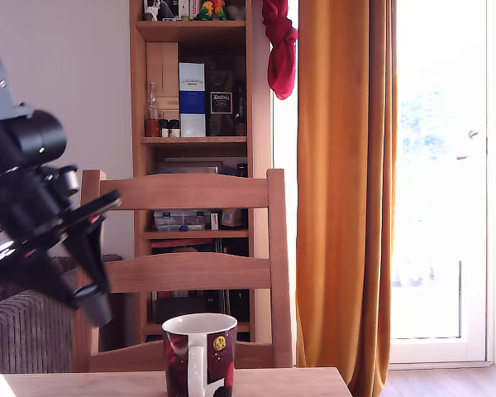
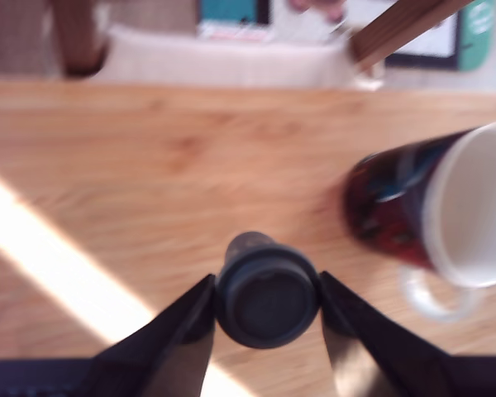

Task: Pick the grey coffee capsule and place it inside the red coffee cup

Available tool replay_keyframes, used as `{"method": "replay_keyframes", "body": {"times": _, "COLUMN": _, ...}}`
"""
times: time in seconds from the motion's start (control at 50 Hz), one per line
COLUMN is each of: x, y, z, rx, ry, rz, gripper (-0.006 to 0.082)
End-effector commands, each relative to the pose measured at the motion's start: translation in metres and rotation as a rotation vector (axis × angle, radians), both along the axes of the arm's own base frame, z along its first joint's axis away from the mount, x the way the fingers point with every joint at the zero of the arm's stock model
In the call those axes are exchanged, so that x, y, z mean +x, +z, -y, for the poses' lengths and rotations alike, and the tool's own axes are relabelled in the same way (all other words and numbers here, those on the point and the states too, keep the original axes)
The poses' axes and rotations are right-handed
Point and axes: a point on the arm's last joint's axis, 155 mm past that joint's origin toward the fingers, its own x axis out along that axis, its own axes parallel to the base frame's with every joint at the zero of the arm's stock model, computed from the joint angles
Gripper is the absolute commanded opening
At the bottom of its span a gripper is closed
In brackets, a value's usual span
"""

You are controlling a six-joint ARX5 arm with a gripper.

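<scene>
Grey capsule (image 2: 267, 299) in hand (image 2: 267, 310) — cup (image 2: 471, 207) empty.

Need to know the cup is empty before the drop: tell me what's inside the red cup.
The wrist view shows only bare white interior in the red coffee cup; its bottom is out of sight. The grey capsule is clamped in the hand, outside the cup.

A glossy dark red ceramic mug (image 2: 430, 211) with a smooth white interior stands on a light, matt wooden tabletop (image 2: 149, 165) with visible grain, at right of the wrist frame. A dark grey, matt coffee capsule (image 2: 267, 291) sits between the black, matt plastic-looking fingers of the gripper (image 2: 267, 318). In the exterior view, a plain wooden chair (image 1: 190, 269) fills the centre; at right hangs a mustard cloth curtain (image 1: 343, 182).
</scene>
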Motion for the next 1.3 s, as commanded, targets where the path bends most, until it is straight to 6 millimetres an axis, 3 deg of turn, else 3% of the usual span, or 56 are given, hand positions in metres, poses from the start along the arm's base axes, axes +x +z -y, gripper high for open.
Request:
{"method": "replay_keyframes", "body": {"times": 0.0, "x": 0.003, "y": 0.014, "z": 0.015, "rx": -0.031, "ry": -0.021, "rz": 0.029, "gripper": 0.0203}}
{"method": "replay_keyframes", "body": {"times": 0.3, "x": -0.003, "y": 0.028, "z": 0.063, "rx": -0.079, "ry": -0.108, "rz": 0.072, "gripper": 0.0203}}
{"method": "replay_keyframes", "body": {"times": 0.84, "x": -0.022, "y": 0.011, "z": 0.089, "rx": -0.004, "ry": -0.177, "rz": 0.063, "gripper": 0.0207}}
{"method": "replay_keyframes", "body": {"times": 1.08, "x": -0.03, "y": 0.0, "z": 0.094, "rx": 0.046, "ry": -0.211, "rz": 0.059, "gripper": 0.0466}}
{"method": "replay_keyframes", "body": {"times": 1.28, "x": -0.03, "y": -0.001, "z": 0.095, "rx": 0.058, "ry": -0.227, "rz": 0.069, "gripper": 0.0488}}
